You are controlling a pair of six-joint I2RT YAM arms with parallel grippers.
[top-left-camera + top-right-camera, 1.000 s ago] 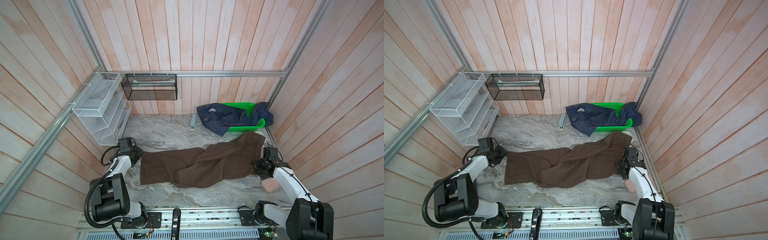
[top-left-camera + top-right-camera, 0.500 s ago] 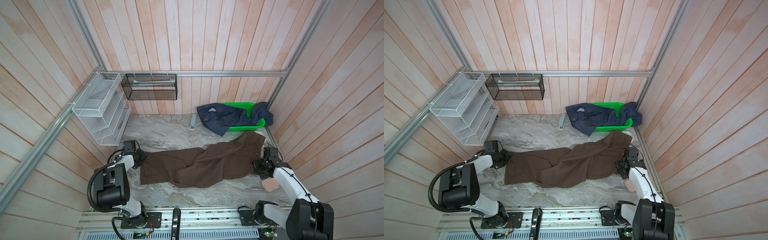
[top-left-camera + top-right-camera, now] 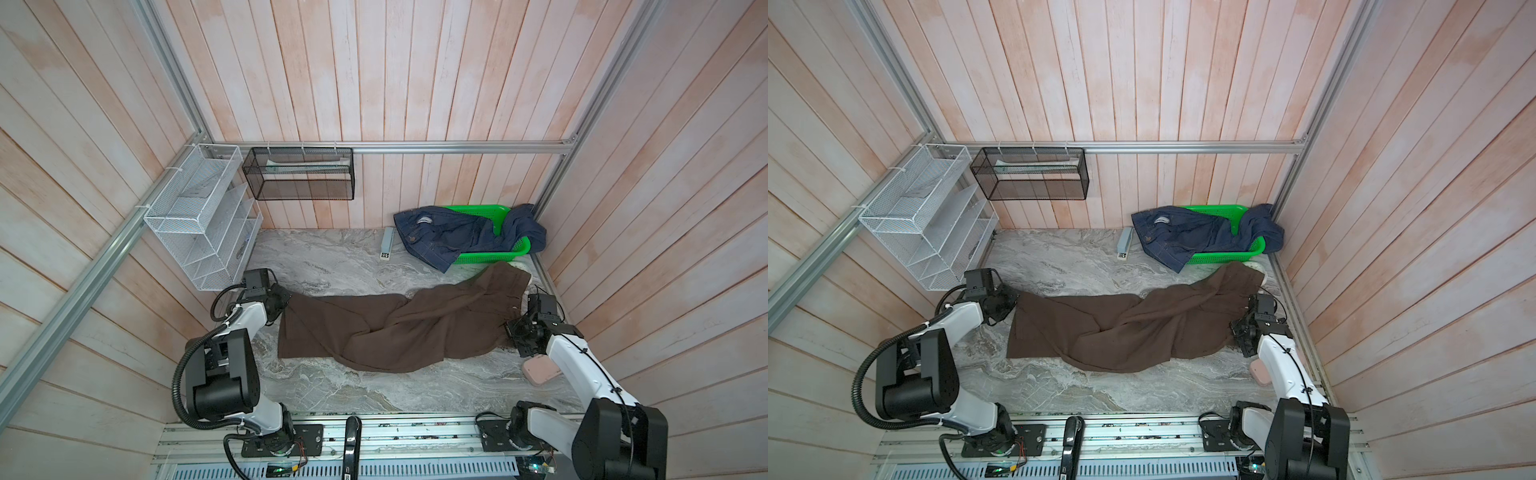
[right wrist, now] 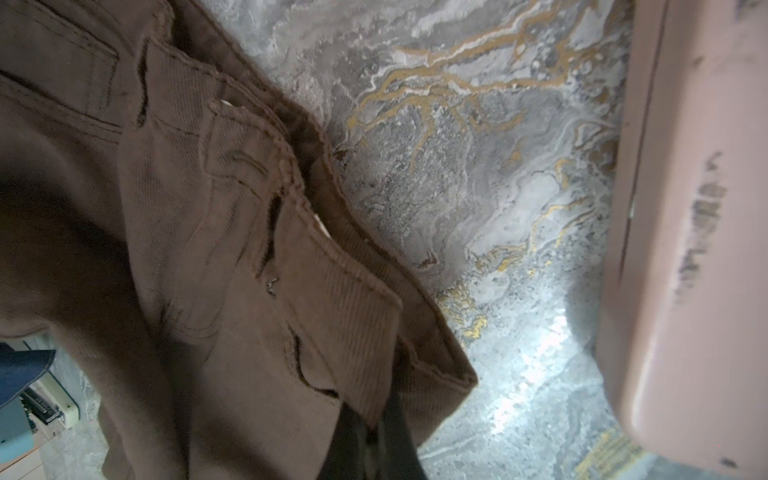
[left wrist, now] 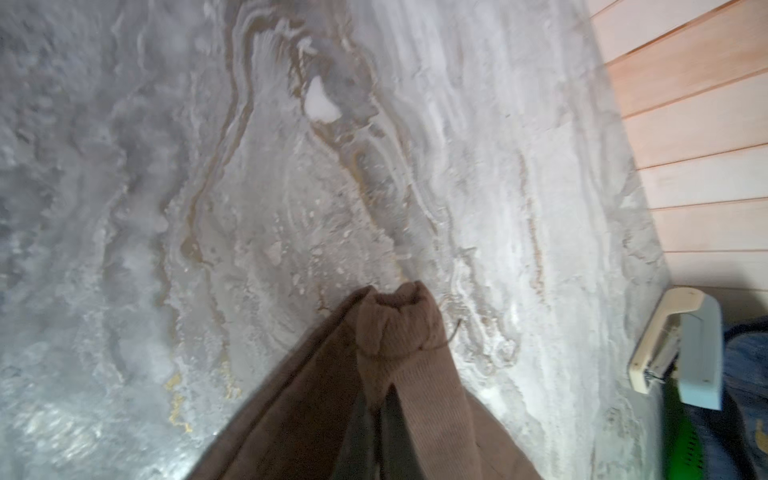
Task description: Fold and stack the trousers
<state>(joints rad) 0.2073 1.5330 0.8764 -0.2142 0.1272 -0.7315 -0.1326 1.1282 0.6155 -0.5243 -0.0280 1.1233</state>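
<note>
The dark brown trousers (image 3: 395, 328) (image 3: 1125, 328) lie stretched across the marble table, legs twisted in the middle, waist at the right. My left gripper (image 3: 286, 301) (image 3: 1013, 305) is at the far corner of the leg end and is shut on the trousers; in the left wrist view a bunched hem (image 5: 399, 332) pokes out past the closed fingers (image 5: 365, 432). My right gripper (image 3: 512, 328) (image 3: 1235, 328) is shut on the waistband's near corner; the right wrist view shows the waistband (image 4: 332, 282) pinched between the fingers (image 4: 353, 449).
A green basket (image 3: 494, 257) at the back right holds dark blue jeans (image 3: 449, 237) that spill over its rim. A grey stapler (image 3: 386, 243) lies beside it. A pink case (image 3: 540, 370) lies by my right arm. A white wire rack (image 3: 203, 220) and a black mesh basket (image 3: 299, 174) hang on the walls.
My left gripper has moved right onto the leg end of the trousers and shut on the cloth. The right gripper has kept its hold and place.
</note>
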